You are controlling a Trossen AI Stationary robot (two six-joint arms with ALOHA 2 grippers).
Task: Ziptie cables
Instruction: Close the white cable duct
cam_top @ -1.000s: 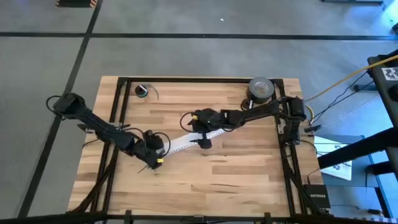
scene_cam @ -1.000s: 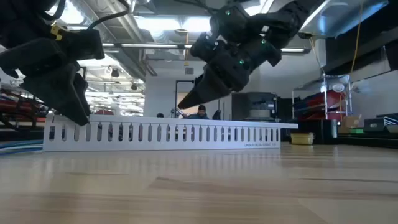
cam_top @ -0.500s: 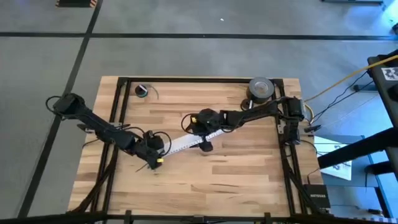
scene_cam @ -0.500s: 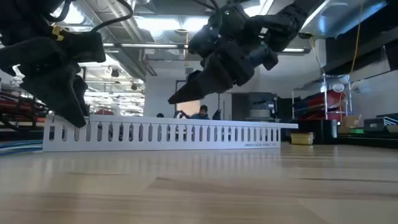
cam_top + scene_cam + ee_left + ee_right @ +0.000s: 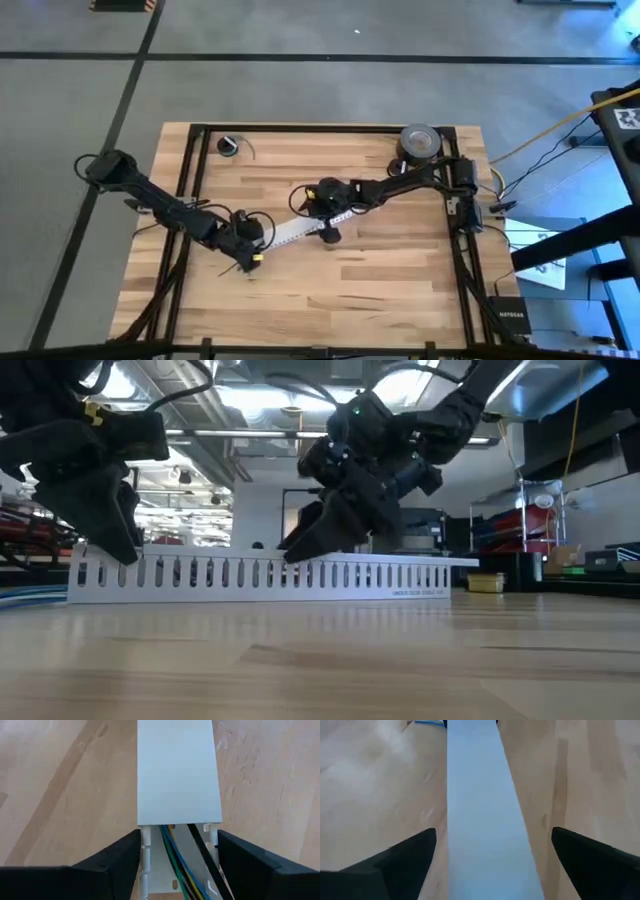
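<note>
- Near the tabletop's point(image 5: 400, 280) middle, my two arms meet along a white slotted duct point(image 5: 290, 230) that lies on a slant.
- My left hand point(image 5: 246, 252) reaches in from the left edge, arm low and stretched, and sits at the duct's lower-left end. Its fingers point(image 5: 107, 867) stand spread to either side of the duct, close to its walls; I cannot tell whether they touch.
- Past that hand, the flat cover point(image 5: 177, 770) stops short, and the cables point(image 5: 175, 862) show in the open channel: green, blue and yellow strands running lengthwise.
- One thin black strip, likely the ziptie point(image 5: 202, 852), lies among them.
- My right hand point(image 5: 322, 205) comes from the right edge, elbow bent, and tips down over the duct's middle.
- Its fingers point(image 5: 405, 855) are wide apart, straddling the cover with bare wood visible each side, holding nothing.
- Open wood lies in front of the duct; a tape roll point(image 5: 420, 142) sits at the far right corner, well apart.
</note>
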